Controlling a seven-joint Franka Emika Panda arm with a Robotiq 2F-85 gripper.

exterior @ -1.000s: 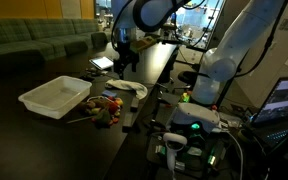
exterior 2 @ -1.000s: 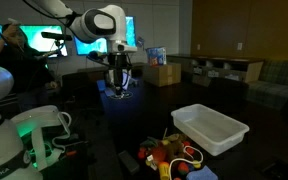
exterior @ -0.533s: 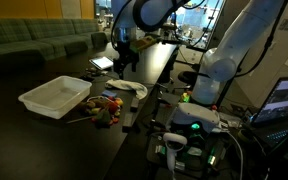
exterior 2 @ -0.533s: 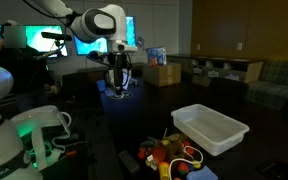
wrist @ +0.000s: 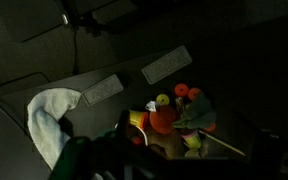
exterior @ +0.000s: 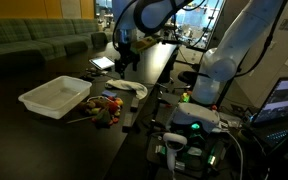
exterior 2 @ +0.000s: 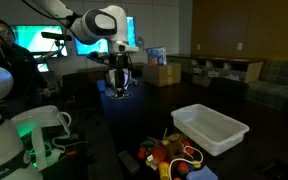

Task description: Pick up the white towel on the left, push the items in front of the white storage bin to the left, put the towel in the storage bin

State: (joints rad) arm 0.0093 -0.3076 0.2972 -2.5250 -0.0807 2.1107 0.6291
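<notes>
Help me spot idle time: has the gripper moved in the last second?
No. In an exterior view the gripper keeps the same spot and height, judged against the fixed white storage bin on the table.

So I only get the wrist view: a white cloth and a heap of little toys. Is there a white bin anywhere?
Observer: Yes. The white storage bin sits right beside the items, outside your picture. It looks empty.
Operator: Is the pincer holding anything?
Observer: No. The pincer hangs open, up in the air, not touching the white towel.
Operator: What else is in the room?
Observer: A long green sofa runs along the back, far from the toys.
</notes>
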